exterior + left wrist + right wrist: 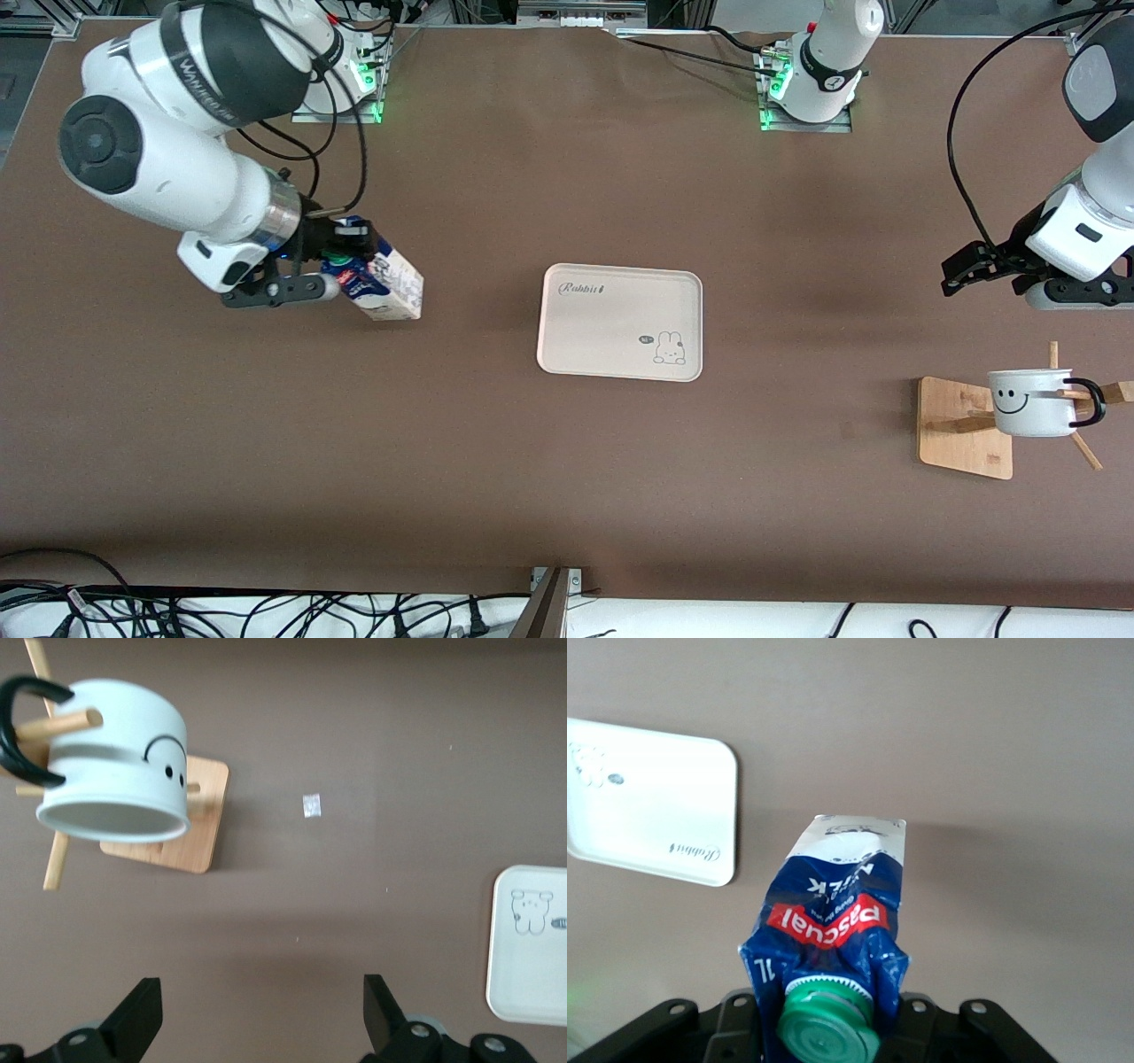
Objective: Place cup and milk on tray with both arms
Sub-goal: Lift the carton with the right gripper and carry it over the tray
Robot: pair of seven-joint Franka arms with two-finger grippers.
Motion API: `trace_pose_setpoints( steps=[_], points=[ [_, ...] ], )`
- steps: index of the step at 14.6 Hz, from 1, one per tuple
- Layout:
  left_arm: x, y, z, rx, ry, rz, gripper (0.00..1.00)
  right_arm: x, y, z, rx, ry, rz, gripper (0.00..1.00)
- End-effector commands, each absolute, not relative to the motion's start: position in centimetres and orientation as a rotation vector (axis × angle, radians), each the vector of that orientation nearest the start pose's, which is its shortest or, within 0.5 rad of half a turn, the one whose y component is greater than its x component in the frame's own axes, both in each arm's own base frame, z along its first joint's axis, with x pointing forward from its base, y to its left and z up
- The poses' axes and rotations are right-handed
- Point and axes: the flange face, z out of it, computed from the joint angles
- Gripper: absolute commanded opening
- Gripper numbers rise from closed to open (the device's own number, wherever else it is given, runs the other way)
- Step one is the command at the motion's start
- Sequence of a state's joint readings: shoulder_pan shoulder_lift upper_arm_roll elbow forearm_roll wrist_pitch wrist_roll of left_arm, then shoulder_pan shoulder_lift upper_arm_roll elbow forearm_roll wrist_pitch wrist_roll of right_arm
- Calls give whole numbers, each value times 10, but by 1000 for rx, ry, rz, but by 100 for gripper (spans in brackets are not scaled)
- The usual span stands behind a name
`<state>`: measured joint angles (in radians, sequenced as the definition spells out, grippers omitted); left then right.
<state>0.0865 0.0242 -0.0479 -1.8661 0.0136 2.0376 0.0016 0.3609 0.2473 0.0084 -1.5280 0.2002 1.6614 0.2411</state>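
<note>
My right gripper [347, 264] is shut on the dark blue top of the milk [390, 289], toward the right arm's end of the table. The carton is tilted, and I cannot tell whether its white lower end touches the table. In the right wrist view the milk [837, 912] and its green cap sit between the fingers of my right gripper [828, 1023]. The cup [1032, 403] hangs on a peg of a wooden rack toward the left arm's end. My left gripper [988, 276] is open and empty in the air, apart from the cup [115, 762]. The tray [620, 301] lies empty mid-table.
The rack's tan wooden base [952, 425] lies under the cup, with pegs sticking out past the mug; it also shows in the left wrist view [199, 828]. The tray shows in the left wrist view [532, 966] and the right wrist view [656, 815]. Cables run along the table's front edge.
</note>
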Motion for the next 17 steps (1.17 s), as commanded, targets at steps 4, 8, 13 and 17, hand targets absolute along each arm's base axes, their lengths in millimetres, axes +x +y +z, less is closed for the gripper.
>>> trace_pose_setpoints(
  steps=[4, 8, 13, 17],
  points=[
    [573, 27, 489, -3036, -35, -673, 100, 567, 344, 507, -2983, -19, 242, 36],
    [555, 46, 442, -2971, -84, -876, 100, 560, 401, 488, -2971, 72, 189, 36],
    [555, 49, 427, -2935, -88, -987, 100, 533, 461, 468, -2951, 5, 140, 36],
    [563, 51, 410, -2911, -82, -1045, 100, 522, 489, 437, -2961, -25, 153, 36]
  ],
)
